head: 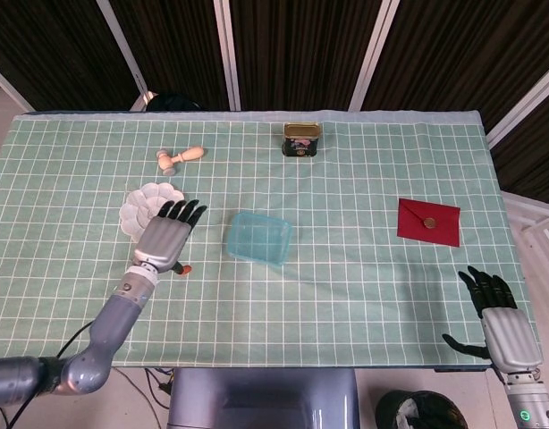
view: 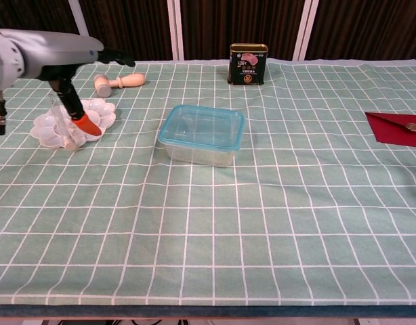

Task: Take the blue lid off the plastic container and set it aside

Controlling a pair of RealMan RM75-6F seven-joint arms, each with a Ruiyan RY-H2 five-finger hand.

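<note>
A clear plastic container with a blue lid (head: 258, 238) (view: 201, 126) sits near the table's middle, lid still on. My left hand (head: 168, 238) (view: 72, 61) hovers flat above the table just left of the container, fingers spread, holding nothing; its orange-tipped thumb (view: 88, 125) hangs down. My right hand (head: 500, 315) hovers open at the table's near right corner, far from the container, and shows only in the head view.
A white flower-shaped palette (head: 147, 207) (view: 72, 123) lies under my left hand. A small wooden mallet (head: 179, 158) (view: 118, 82) and a tin can (head: 301, 138) (view: 248, 64) stand at the back. A red envelope (head: 428, 221) (view: 399, 126) lies at the right.
</note>
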